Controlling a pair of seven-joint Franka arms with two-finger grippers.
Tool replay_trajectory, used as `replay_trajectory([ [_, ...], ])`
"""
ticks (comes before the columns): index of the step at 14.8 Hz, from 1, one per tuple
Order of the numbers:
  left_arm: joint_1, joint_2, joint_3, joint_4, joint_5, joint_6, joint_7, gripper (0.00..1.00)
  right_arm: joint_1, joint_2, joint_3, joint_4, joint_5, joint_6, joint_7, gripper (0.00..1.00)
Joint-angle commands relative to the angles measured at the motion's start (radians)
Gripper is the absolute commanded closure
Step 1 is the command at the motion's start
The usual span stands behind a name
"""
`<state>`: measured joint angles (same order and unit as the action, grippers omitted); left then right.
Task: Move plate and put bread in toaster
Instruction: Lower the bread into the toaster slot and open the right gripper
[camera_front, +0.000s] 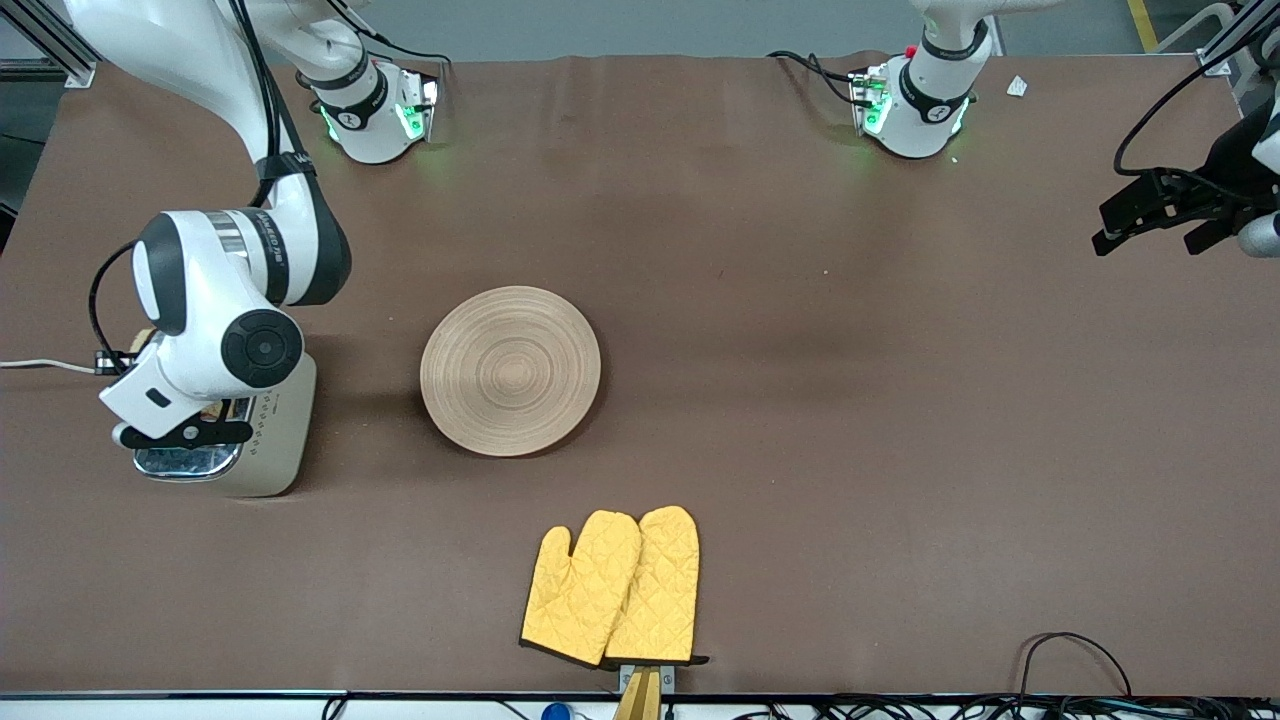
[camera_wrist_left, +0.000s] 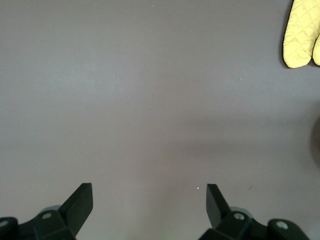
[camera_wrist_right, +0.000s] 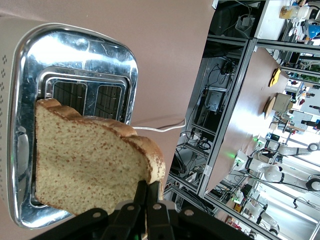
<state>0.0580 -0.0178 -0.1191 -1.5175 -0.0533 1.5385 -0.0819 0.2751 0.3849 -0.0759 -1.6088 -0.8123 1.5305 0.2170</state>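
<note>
Oven mitts (camera_front: 612, 588): nearest the front camera, a yellow pair lying flat at the table's edge; you can leave them alone.

Plate (camera_front: 510, 370): bare, flat on the table, farther from the front camera than the mitts and beside the toaster toward the left arm's end.

Toaster (camera_front: 262, 435): at the right arm's end of the table, slots up; your right arm covers much of it in the front view.

Bread (camera_wrist_right: 87, 167): clamped by its lower edge in the right gripper (camera_wrist_right: 147, 200), hanging over the toaster's chrome top.

Key relation: in the right wrist view the slice's long edge seems to run along the slots, and the slice sits a little off the open slot, so you likely need to centre it before lowering.

Left gripper (camera_wrist_left: 149, 200): fingers well apart, holding nothing, over bare table at the left arm's end; this arm waits.

Hard to make out: the slice hides part of the slot beneath it, so you cannot judge how high the bread is above the toaster, and the front view hardly shows the bread.
</note>
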Motion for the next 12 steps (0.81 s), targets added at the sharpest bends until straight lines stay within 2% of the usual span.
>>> replay_trajectory([
  [1, 0.003, 0.035, -0.005, 0.045, 0.015, 0.006, 0.001, 0.0, -0.013, 0.008, 0.011, 0.018, -0.016, -0.012, -0.019, 1.0],
  [12, 0.005, 0.038, -0.005, 0.046, 0.013, 0.019, 0.01, 0.0, -0.011, 0.006, 0.011, 0.023, -0.031, -0.024, -0.022, 1.0],
])
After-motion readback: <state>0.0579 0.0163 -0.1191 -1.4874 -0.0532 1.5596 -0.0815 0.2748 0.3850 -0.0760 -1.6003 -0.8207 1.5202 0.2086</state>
